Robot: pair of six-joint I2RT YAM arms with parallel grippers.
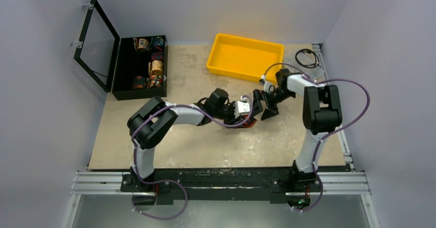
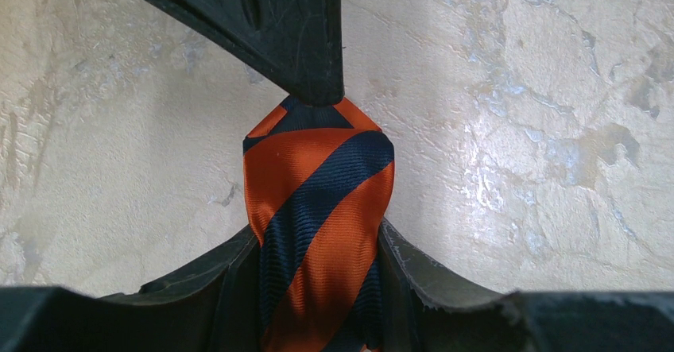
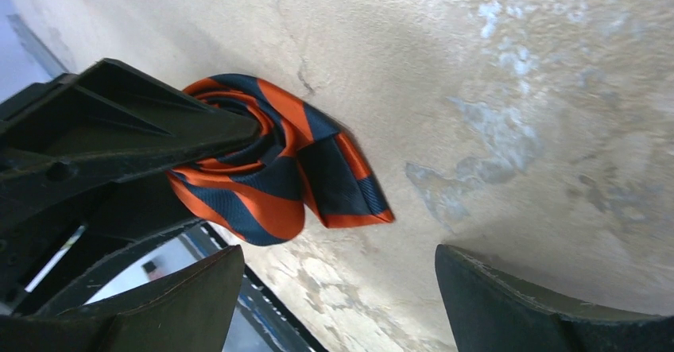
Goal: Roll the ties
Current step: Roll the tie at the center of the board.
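Bright, even light with soft shadows; pale glare on the worktop at right; tie sharp.

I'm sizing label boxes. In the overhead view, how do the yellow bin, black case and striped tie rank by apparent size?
1. black case, counting its open lid
2. yellow bin
3. striped tie, smallest by far; only a sliver shows, so its full size is unsure

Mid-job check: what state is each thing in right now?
striped tie: rolled, tip flap loose.
left end effector: shut on the striped tie.
right end effector: open, clear of the tie.
black case: lid open, fabric rolls inside.
yellow bin: upright, nothing visible inside.
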